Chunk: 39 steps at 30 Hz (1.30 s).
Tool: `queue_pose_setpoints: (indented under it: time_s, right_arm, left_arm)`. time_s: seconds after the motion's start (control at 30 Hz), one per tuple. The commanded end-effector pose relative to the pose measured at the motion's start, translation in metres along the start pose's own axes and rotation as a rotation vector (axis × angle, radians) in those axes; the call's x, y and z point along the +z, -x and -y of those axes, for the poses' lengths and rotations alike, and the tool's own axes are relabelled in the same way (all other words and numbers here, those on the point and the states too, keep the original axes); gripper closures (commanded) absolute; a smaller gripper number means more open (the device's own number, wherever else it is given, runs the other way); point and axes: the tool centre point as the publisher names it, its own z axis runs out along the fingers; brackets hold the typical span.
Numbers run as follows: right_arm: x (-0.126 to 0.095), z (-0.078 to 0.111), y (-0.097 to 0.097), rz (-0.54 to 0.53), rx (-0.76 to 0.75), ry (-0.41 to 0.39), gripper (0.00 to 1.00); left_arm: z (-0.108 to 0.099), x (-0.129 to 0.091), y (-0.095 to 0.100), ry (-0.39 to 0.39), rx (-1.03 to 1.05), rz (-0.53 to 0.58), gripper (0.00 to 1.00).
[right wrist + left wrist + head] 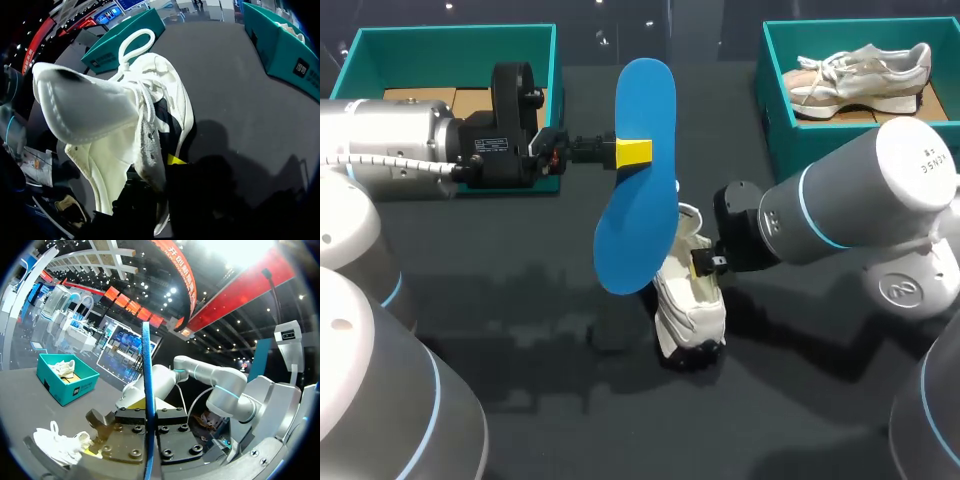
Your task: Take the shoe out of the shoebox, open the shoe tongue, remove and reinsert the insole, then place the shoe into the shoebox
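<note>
A blue insole (638,180) hangs upright above the table's middle, with my left gripper (632,152) shut on its edge. In the left wrist view the insole (147,390) shows edge-on between the fingers of that gripper (148,426). Just under it a white shoe (690,300) stands on the table. My right gripper (706,263) is shut on the shoe's side wall. In the right wrist view the shoe (150,95) has its tongue (85,107) pulled open, and the right gripper (162,172) pinches the collar beside a yellow tip.
A teal shoebox (455,45) stands at the back left behind my left arm. A second teal shoebox (775,95) at the back right holds another pale shoe (860,72). The dark table (550,380) spreads in front.
</note>
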Motion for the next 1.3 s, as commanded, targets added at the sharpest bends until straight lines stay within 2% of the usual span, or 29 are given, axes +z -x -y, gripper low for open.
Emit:
queue_pose_setpoints:
  time_s: [0.03, 0.5, 0.97, 1.3]
  right_arm:
    - [0.009, 0.002, -0.001, -0.007, 0.01, 0.023, 1.0]
    - [0.021, 0.003, 0.003, 0.001, 0.071, 0.055, 1.0]
    - [0.03, 0.002, 0.002, 0.131, 0.134, 0.064, 1.0]
    - [0.033, 0.0, 0.001, 0.168, 0.17, 0.062, 1.0]
  left_arm:
    - [-0.001, 0.003, 0.001, -0.002, 0.0, 0.0, 1.0]
    - [-0.001, 0.003, 0.001, -0.002, 0.0, 0.0, 1.0]
    - [-0.001, 0.003, 0.001, -0.002, 0.0, 0.0, 1.0]
    - [-0.001, 0.003, 0.001, -0.002, 0.0, 0.0, 1.0]
